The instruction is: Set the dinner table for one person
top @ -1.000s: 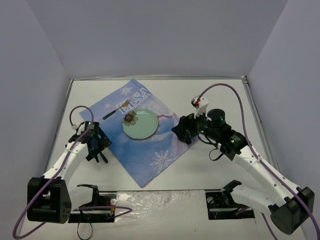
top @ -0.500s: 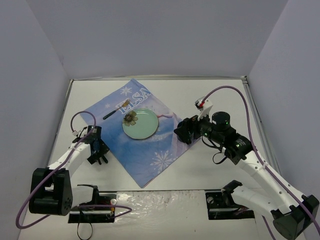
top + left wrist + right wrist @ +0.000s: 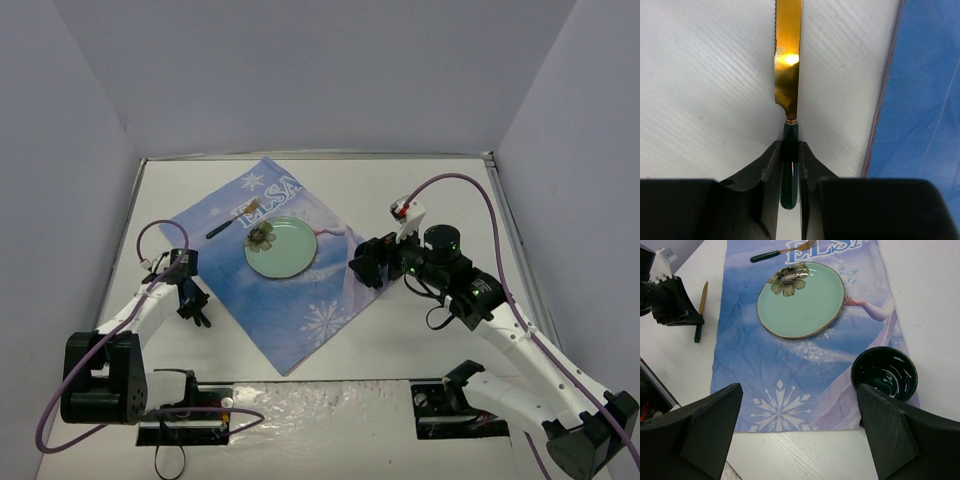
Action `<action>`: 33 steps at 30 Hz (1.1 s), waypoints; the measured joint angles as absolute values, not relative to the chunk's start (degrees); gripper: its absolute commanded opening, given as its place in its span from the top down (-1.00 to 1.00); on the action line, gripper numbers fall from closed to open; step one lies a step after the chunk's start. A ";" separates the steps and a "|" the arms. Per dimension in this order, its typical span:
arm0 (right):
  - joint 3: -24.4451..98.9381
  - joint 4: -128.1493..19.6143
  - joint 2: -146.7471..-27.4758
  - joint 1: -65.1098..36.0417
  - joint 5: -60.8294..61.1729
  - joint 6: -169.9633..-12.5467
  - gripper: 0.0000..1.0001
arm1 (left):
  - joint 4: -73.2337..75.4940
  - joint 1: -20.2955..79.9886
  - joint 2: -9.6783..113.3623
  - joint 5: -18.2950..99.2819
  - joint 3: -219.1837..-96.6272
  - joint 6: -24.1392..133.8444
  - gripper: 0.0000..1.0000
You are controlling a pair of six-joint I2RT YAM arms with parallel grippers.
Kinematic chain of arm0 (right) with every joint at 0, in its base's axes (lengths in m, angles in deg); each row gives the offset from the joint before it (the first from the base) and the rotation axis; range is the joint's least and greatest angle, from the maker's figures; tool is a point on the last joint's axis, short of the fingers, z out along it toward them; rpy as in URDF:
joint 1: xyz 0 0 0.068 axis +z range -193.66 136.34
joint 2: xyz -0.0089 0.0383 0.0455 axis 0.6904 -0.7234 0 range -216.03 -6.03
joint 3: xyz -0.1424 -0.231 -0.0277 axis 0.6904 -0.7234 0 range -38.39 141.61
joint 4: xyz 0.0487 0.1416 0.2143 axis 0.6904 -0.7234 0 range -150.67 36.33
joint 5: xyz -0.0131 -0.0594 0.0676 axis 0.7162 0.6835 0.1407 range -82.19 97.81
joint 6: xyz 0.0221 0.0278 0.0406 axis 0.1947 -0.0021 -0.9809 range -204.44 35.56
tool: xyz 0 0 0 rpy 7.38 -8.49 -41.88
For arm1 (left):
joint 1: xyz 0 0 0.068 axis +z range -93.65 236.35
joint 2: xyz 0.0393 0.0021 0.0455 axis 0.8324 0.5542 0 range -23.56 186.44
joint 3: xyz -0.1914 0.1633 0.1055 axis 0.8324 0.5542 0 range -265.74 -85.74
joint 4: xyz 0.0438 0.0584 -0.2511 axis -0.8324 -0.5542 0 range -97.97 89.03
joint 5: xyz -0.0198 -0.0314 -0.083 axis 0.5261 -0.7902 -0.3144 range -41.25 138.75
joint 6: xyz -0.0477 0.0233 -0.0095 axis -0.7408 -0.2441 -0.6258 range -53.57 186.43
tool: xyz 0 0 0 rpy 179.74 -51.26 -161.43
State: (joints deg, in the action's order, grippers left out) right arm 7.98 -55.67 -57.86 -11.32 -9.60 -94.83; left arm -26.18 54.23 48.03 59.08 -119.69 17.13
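A knife (image 3: 787,60) with a gold blade and a dark green handle lies on the white dinner table (image 3: 430,190), just left of the blue cloth (image 3: 300,300). My left gripper (image 3: 790,150) is shut on the knife's handle, and both fingers press its sides. In the top view the left gripper (image 3: 190,300) sits low by the cloth's left edge. My right gripper (image 3: 797,430) hangs open and empty above the cloth's near right corner. A dark mug (image 3: 884,374) stands on the cloth under the right finger (image 3: 890,430).
A green gold-rimmed plate (image 3: 281,247) with a flower print rests on the cloth's middle. Beyond it lies a gold fork (image 3: 232,224) with a dark handle. Grey walls (image 3: 80,200) enclose the table on three sides. The arm bases and purple cables line the near edge.
The left gripper has closed on the knife's handle after standing open around it. It has moved slightly down. The right arm shifted a little and stays open.
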 measured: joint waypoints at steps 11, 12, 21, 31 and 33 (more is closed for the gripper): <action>8.41 -55.99 -57.94 -11.32 -7.73 -94.15 -0.91 | -38.62 44.29 39.21 59.34 -133.84 26.83 1.00; 8.87 -56.23 -58.02 -11.32 -7.30 -93.97 -0.92 | -38.45 41.27 39.62 59.48 -136.18 27.95 1.00; 14.38 -58.04 -57.22 -11.73 0.41 -91.21 -0.94 | -36.00 10.29 60.50 61.38 -155.98 40.88 1.00; 15.80 -63.52 -52.09 -13.11 9.47 -88.76 -0.94 | -33.11 1.17 77.88 56.79 -160.02 49.33 1.00; 15.85 -64.15 -51.22 -13.16 10.16 -88.78 -0.94 | -32.31 1.17 78.34 56.24 -159.69 50.25 1.00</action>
State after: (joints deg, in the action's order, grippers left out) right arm 15.85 -64.15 -51.22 -13.16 10.16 -88.78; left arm -32.31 1.17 78.34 56.24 -159.69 50.25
